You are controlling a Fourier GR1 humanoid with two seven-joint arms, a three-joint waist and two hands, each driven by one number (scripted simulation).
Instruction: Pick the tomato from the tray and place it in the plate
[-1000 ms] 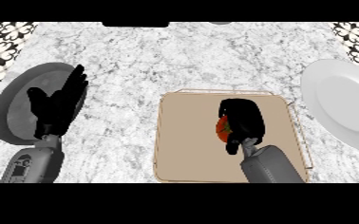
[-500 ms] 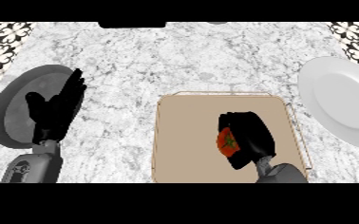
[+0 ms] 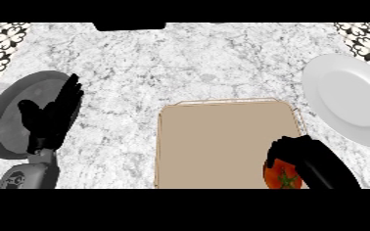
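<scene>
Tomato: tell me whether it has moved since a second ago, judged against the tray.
Yes. The tomato, held in the right hand, has shifted toward the tray's near right corner, down toward the view's lower edge. It sat nearer the tray's middle before.

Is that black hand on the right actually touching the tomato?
Touching. In the head view the right hand curls its fingers round the tomato, covering its top and right side with no gap between them, over the tray's lower right corner.
</scene>
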